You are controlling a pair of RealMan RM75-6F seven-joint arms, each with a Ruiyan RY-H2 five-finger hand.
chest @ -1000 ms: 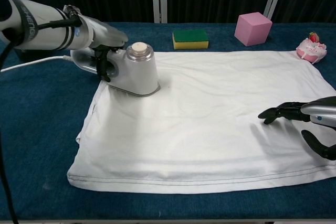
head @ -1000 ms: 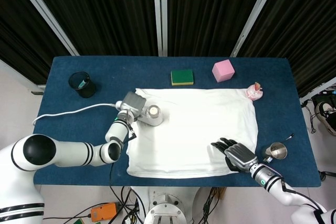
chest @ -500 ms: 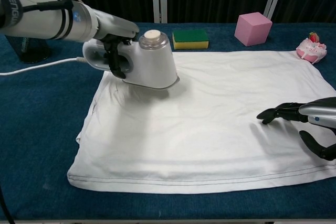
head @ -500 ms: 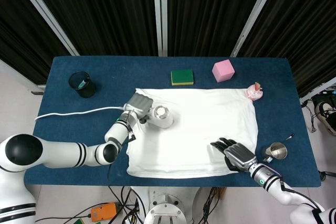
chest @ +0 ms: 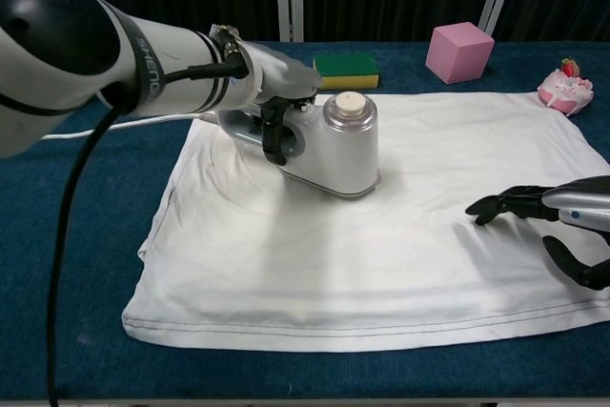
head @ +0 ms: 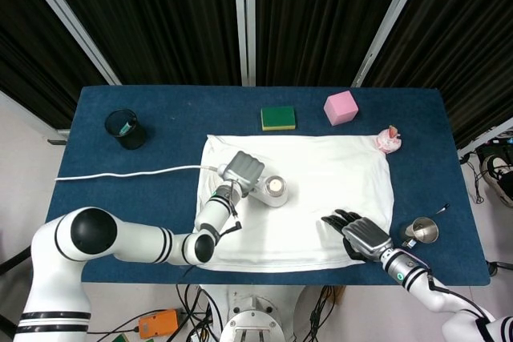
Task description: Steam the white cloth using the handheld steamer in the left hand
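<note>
The left hand grips the handheld steamer, which sits on the white cloth (near its middle). The right hand rests on the cloth's right edge, fingers spread, holding nothing.

bare white cloth ahead of steamer, right hand beyond

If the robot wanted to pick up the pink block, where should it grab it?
Probably by two opposite flat sides, coming straight down from above. The pink block is a plain cube standing apart on the blue table, with nothing touching it, so fingers can close on it without slipping.
</note>
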